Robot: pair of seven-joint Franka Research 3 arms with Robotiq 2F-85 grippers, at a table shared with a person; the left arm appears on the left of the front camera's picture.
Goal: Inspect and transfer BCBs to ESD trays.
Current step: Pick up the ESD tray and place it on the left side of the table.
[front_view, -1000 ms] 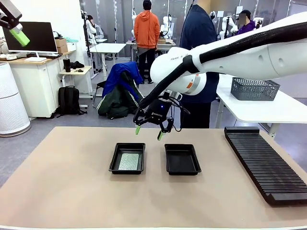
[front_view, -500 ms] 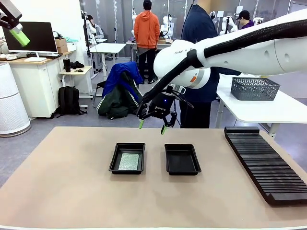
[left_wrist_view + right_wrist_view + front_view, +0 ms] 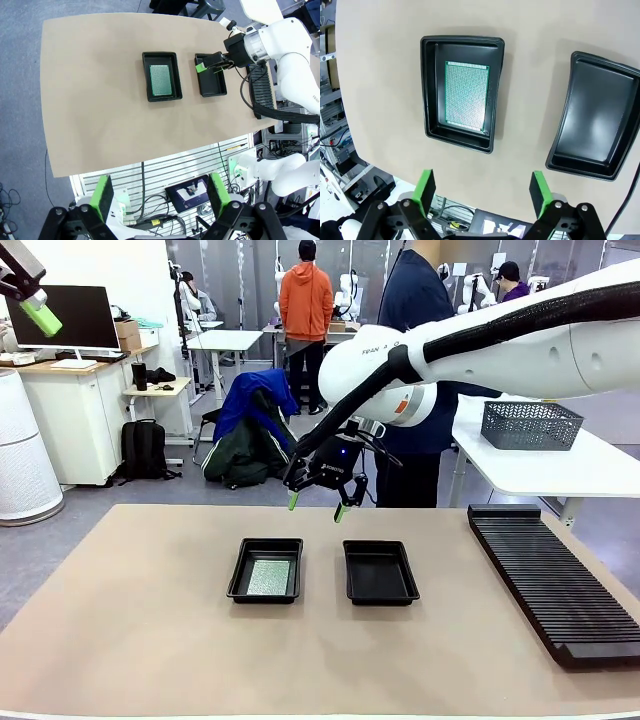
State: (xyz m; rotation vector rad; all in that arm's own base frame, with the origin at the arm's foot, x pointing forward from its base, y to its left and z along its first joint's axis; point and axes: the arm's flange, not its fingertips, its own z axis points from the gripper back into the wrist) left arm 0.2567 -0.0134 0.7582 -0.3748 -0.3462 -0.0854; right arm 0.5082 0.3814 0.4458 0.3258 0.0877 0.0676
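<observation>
Two black ESD trays lie side by side mid-table. The left tray [image 3: 238, 580] [image 3: 431, 85] [image 3: 146, 75] holds one BCB [image 3: 268, 577] [image 3: 466, 95] [image 3: 162, 80] lying flat, its speckled face up. Nothing lies in the right tray [image 3: 380, 575] [image 3: 592, 122] [image 3: 211, 82]. My right gripper [image 3: 316, 506] [image 3: 482, 192] [image 3: 210, 62] hangs open and holds nothing, above the far side of the gap between the trays. High at the upper left, my left gripper [image 3: 35, 308] [image 3: 161, 196] is open too, looking down on the whole table.
A long black ribbed rack [image 3: 550, 585] runs along the table's right side. A grey wire basket [image 3: 530, 425] stands on a white side table beyond it. A person in dark blue [image 3: 415, 310] stands at the far edge behind my right arm.
My right arm has shifted a little to the right and its gripper has lifted slightly over the trays, staying open. The left arm, trays and board have not moved.
</observation>
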